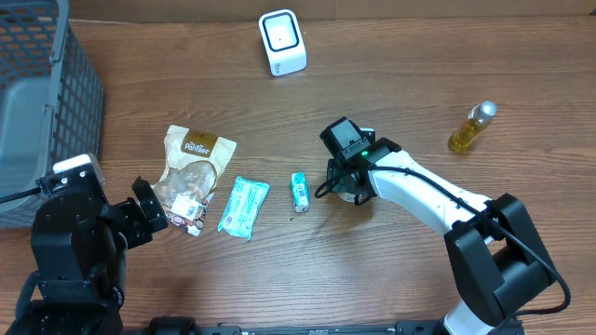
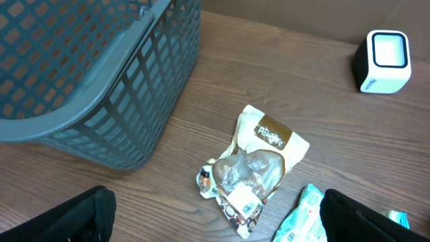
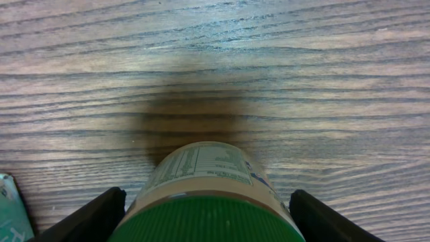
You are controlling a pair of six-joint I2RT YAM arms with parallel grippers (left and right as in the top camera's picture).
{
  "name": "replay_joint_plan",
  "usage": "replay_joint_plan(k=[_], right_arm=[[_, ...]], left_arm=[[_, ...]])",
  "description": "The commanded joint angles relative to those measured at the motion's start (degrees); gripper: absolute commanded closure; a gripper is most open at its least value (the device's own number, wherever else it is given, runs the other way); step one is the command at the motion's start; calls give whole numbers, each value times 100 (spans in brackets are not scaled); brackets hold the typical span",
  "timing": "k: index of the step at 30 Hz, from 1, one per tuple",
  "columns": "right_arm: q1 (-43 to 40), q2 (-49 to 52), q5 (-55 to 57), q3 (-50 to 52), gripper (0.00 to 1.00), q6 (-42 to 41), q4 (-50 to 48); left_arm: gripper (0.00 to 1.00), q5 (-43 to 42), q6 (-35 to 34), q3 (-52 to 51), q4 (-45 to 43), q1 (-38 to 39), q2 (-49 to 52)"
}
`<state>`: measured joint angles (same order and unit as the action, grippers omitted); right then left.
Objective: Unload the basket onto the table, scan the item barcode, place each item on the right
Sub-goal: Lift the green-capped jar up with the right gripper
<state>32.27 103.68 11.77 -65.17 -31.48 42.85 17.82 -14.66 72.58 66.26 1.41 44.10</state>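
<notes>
**Overhead.** Wooden table (image 1: 391, 279). The basket (image 1: 37, 102) sits at the far left corner. The scanner (image 1: 282, 42) stands at the far edge, near the middle. Three things lie in a row at mid-table, none touching: the snack bag (image 1: 194, 177), then the packet (image 1: 244, 207), then the tube (image 1: 300, 191). The bottle (image 1: 472, 127) lies well apart, off to the right. My left claw (image 1: 147, 209) is just beside the bag's near-left edge. My right claw (image 1: 346, 184) points down at the table just right of the tube. My own wrist hides whatever is under it.

**Left wrist.** My left claw (image 2: 215, 208) is spread wide, with one finger in each bottom corner and nothing gripped. The bag lies on the table between and beyond the fingers. The basket wall fills the upper left and the scanner is at top right. A corner of the packet shows at bottom right.

**Right wrist.** The jar (image 3: 201, 168) sits between the fingers of my right claw (image 3: 208, 218). Its green lid (image 3: 208, 222) is nearest the lens, and a printed label (image 3: 201, 165) faces up. The fingers flank the lid closely on both sides. I cannot tell whether they press on it or stand just clear. Beyond the jar is bare wood with its shadow. A sliver of the tube shows at the lower left edge. The jar is well apart from the scanner.
</notes>
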Motion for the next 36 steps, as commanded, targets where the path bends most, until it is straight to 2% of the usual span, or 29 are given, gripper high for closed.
replay_joint_plan(k=[1, 6, 12, 18, 22, 27, 36], right_arm=[[-24, -4, -26, -39, 29, 4, 24], [-81, -28, -122, -627, 39, 4, 614], [-214, -52, -470, -1589, 45, 4, 1585], [-463, -59, -1834, -2380, 46, 7, 2404], [-546, -59, -2852, -2406, 49, 7, 2723], [-544, -59, -3486, -2406, 61, 4, 3338], [-544, -59, -4542, -2406, 61, 4, 4251]], left_arm=[[0, 61, -15, 31, -4, -31, -22], [0, 61, -15, 31, -4, -31, -22], [1, 61, -15, 31, -4, -31, -22], [0, 61, -13, 31, -4, -31, -22], [1, 61, -15, 31, -4, -31, -22], [0, 61, -15, 31, -4, -31, -22], [0, 61, -15, 31, -4, -31, -22]])
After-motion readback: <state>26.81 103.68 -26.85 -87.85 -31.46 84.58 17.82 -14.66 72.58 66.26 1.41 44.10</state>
